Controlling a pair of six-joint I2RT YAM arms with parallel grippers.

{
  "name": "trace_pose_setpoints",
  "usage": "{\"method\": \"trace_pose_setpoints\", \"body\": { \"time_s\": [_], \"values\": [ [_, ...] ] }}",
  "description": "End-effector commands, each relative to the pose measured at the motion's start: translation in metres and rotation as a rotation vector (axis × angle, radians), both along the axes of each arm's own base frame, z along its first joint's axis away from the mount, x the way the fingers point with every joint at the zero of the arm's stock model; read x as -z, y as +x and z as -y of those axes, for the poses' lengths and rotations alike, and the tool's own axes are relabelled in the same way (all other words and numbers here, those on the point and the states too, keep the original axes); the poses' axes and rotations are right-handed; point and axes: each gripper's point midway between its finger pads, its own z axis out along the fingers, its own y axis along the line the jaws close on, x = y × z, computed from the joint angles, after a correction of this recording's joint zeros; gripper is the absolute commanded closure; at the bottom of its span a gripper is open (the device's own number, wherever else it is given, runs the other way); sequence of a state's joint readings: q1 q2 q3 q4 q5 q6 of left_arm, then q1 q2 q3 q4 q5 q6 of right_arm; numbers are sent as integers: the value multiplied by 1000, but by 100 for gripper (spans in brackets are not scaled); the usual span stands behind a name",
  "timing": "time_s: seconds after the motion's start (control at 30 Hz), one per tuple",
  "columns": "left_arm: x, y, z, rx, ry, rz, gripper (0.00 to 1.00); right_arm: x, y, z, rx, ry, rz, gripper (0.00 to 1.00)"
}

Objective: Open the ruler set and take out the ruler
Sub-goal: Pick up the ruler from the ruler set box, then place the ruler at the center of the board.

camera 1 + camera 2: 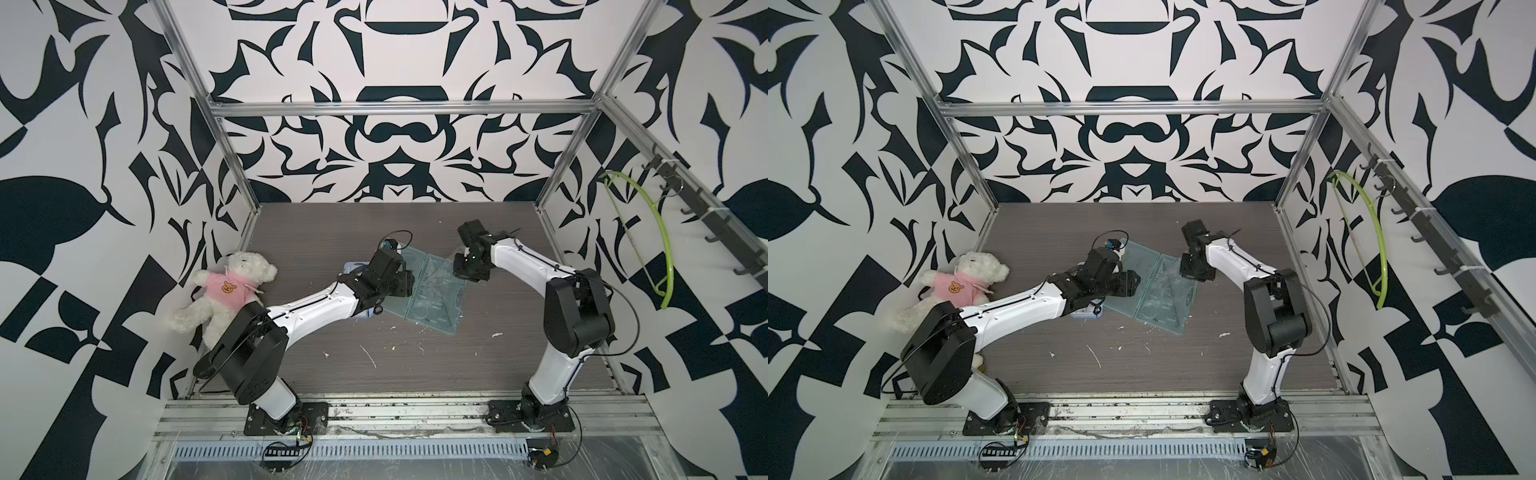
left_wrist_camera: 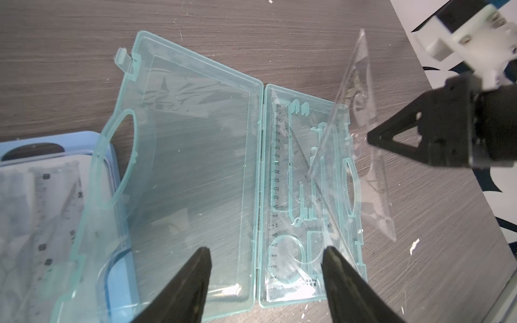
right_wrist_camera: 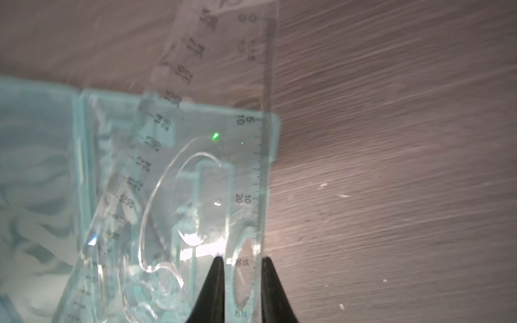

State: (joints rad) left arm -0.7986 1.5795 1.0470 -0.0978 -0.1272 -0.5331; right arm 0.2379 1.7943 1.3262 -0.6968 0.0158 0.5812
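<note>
The nearly closed right gripper [image 3: 242, 258] pinches the clear triangular ruler [image 2: 375, 179] by one edge, tilted above the tray of the open ruler set [image 2: 195, 181] (left gripper [image 2: 267, 250] gapes empty above it), so it may pivot, slip free or snag the rim.

Mid-frame in both top views, on the surface [image 1: 374, 374]: case [image 1: 436, 291] spread flat, lid [image 2: 195, 181] left, tray [image 2: 307, 98] right. Under the lid's left edge, a box [image 2: 56, 195]. In the tray, along the hinge side, a ruler [image 2: 277, 181]. Over the tray's right rim, tilted, a triangle [image 2: 361, 112], pinched between the right fingers [image 3: 215, 279]. Far left of the frame, at the surface's edge, a bear [image 1: 226, 291].
</note>
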Motion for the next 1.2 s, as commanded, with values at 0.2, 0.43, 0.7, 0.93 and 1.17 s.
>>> {"method": "trace_pose_setpoints", "body": {
  "time_s": [0.2,0.43,0.7,0.93,1.17],
  "values": [
    [-26,10,33,113,-11,60,34,-11,51,63,356,102,53,87],
    [-25,10,39,131,-2,56,34,-4,88,88,515,96,71,87],
    [-21,9,37,131,10,52,34,11,118,117,639,89,64,87],
    [-15,10,38,133,21,43,33,24,131,134,647,64,49,85],
    [-9,10,37,130,37,29,33,37,132,139,651,69,27,84]
  ]
}}
